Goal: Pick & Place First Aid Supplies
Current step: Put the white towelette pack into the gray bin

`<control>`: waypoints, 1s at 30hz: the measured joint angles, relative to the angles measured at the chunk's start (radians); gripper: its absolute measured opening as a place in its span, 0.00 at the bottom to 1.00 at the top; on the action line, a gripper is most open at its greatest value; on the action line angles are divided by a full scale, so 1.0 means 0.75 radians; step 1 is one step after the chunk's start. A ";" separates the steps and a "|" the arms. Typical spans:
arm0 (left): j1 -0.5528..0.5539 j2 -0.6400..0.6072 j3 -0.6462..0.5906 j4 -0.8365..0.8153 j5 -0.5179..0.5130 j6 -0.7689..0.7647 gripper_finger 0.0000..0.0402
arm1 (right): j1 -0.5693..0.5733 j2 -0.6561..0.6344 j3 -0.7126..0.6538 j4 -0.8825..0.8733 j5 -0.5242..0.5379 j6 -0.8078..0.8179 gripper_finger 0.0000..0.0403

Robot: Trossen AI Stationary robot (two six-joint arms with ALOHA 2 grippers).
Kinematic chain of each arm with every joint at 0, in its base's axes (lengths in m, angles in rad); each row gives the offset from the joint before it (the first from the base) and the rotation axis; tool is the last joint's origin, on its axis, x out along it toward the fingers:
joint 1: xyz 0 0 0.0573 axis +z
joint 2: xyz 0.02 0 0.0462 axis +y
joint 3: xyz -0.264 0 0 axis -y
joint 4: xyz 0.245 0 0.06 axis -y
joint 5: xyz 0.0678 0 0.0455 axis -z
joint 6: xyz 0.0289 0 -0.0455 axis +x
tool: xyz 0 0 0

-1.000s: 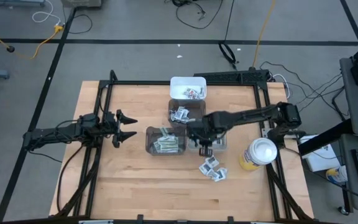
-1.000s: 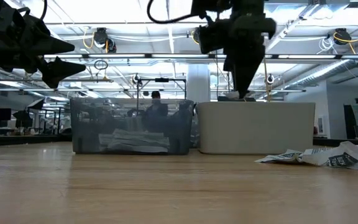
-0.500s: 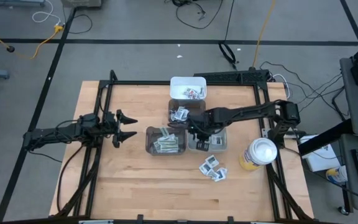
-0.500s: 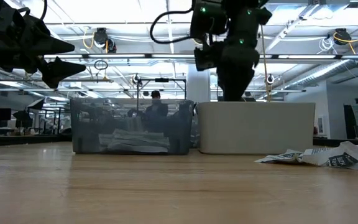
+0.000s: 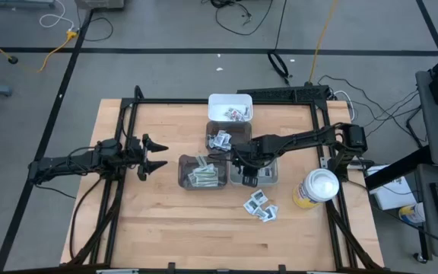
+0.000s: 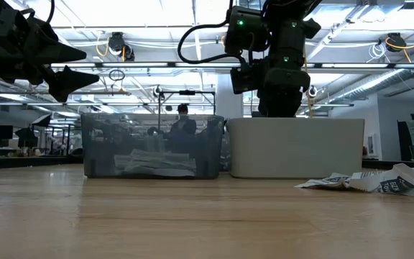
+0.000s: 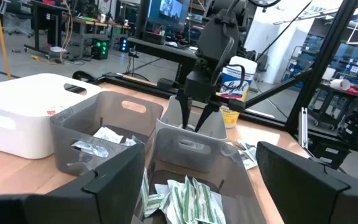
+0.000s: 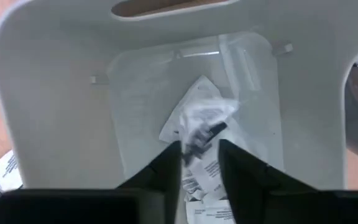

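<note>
My right gripper [image 5: 246, 165] reaches down into the light grey bin [image 5: 267, 176], and in its wrist view [image 8: 199, 158] the fingertips stand close together around a white sachet with dark print [image 8: 199, 124]. More sachets lie on the bin floor [image 8: 207, 183]. A loose pile of sachets [image 5: 259, 205] rests flat on the table near that bin, also in the low view [image 6: 379, 181]. My left gripper [image 5: 157, 156] hangs open above the table, left of the bins. My right gripper is opening, with the white sachet's lower edge [image 8: 197, 149] between the two fingertips [image 8: 169, 163], coming from above and pointing down into the bin. The sachet sticks out past the fingertips, above the bin floor. Whether it touches the packets below cannot be told.
Three more bins stand by: a dark clear one with strip wrappers [image 5: 201, 172], a clear one with packets [image 5: 220, 139], a white one [image 5: 230, 108] at the far edge. A yellow canister with a white lid [image 5: 315, 189] stands to the right. Bare wood lies toward the near edge.
My right gripper has moved from above the bin's near rim toward the far edge, turned about, and come down until its fingers are hidden behind the bin wall in the low view.
</note>
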 joint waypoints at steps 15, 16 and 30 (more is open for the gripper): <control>0.000 -0.001 0.000 0.000 -0.001 0.000 0.77 | -0.006 -0.049 0.032 -0.073 0.001 -0.035 0.62; 0.000 0.000 0.000 0.000 0.000 0.001 0.77 | -0.006 -0.064 0.040 -0.083 0.000 -0.032 0.62; 0.000 0.000 0.000 0.000 -0.001 0.000 0.77 | 0.006 -0.223 0.047 -0.205 -0.004 0.081 0.59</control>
